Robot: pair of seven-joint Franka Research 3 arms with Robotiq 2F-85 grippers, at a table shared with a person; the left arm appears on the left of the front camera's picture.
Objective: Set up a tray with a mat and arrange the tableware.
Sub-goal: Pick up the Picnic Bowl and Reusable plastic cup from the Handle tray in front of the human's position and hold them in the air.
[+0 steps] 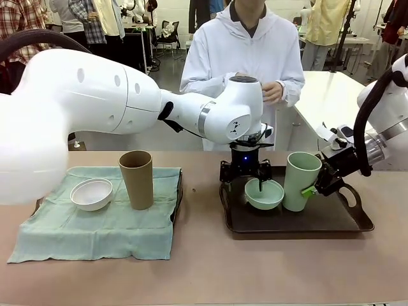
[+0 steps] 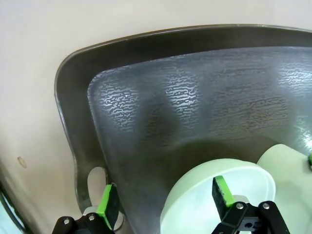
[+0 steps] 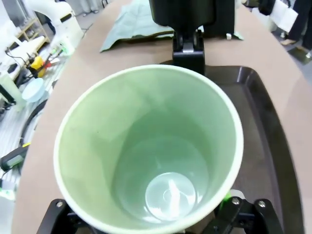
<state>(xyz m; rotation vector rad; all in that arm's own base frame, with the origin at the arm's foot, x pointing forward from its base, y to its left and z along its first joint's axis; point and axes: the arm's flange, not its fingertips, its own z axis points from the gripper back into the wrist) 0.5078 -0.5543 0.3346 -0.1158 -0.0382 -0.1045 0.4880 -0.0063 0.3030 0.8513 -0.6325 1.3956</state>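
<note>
Straddling rim of small mint-green bowl (image 1: 264,194) on dark textured tray (image 1: 357,220): left gripper (image 2: 165,196), jaws wide, nothing clamped; tall mint-green handleless cup (image 1: 299,171) flanked by right gripper (image 1: 305,186), jaws spread.

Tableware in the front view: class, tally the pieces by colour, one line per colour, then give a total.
Mint green: 2, the mint green bowl and mint green cup, both on the tray
White: 1, the white bowl on the mat
Tan-brown: 1, the tan-brown cup on the mat
Total: 4
</note>
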